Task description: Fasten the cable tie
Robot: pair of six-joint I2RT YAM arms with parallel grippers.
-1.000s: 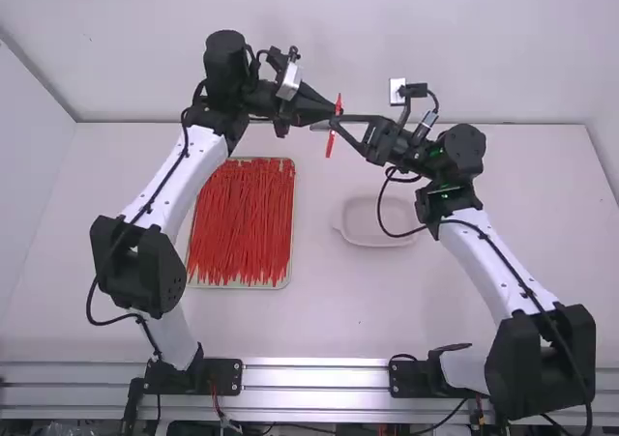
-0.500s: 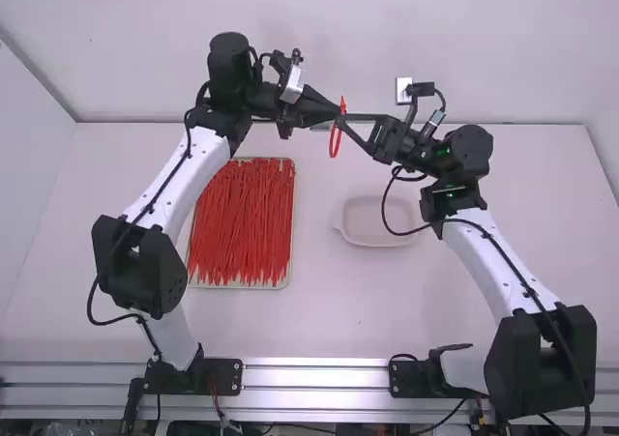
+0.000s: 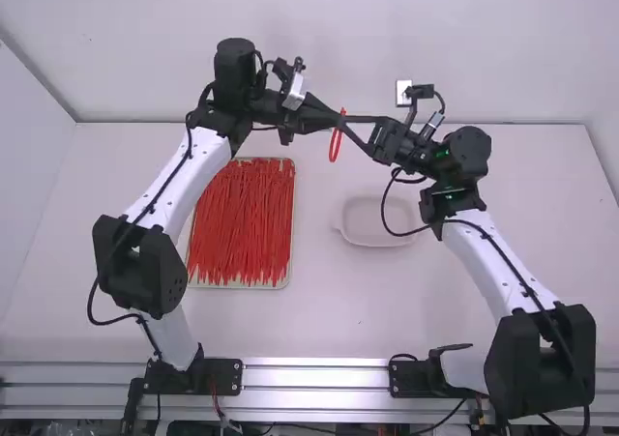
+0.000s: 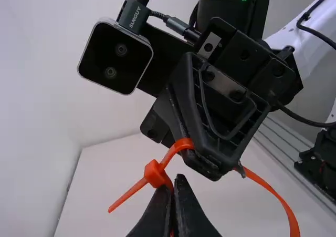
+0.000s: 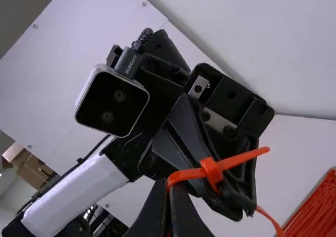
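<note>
1. A thin red plastic cable tie [image 3: 335,138], apparently looped, is being held aloft over the white desk [image 3: 542,194].
2. The left gripper [image 4: 172,182] and the right gripper [image 5: 167,191] are both being clamped narrowly on it.
3. Tightening is being judged the step in hand. Next, the tail is to be drawn through the head.

Back middle, raised: left gripper [image 3: 332,118] and right gripper [image 3: 348,120] meet tip to tip, both pinching the cable tie [image 3: 335,142]; no passage between them.
Left: flat tray [image 3: 286,283] of ties.
Right: dish [image 3: 377,239].
Between tray and dish: passable strip of table [image 3: 314,233].

cable tie [image 4: 156,173] tail cut off, spare ties [image 5: 324,208] cropped
</note>
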